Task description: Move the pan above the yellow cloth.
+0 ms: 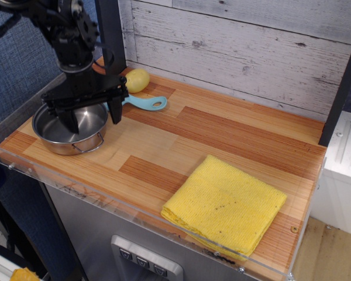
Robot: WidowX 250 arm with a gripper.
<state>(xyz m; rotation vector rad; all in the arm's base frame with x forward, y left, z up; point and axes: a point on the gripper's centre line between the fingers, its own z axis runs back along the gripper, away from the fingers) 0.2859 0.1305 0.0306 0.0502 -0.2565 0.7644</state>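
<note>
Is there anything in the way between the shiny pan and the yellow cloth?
Nothing visible. The pan sits at the left end of the wooden counter, the yellow cloth near the front right, with only bare wood between them. The blue brush and the yellow object lie farther back, off that path.

A mock kitchen set up for robot work: a wooden counter edged with a clear plastic lip, a whitewashed plank wall behind the gripper, a blue dish brush just beyond it, and a button panel below the counter front
</note>
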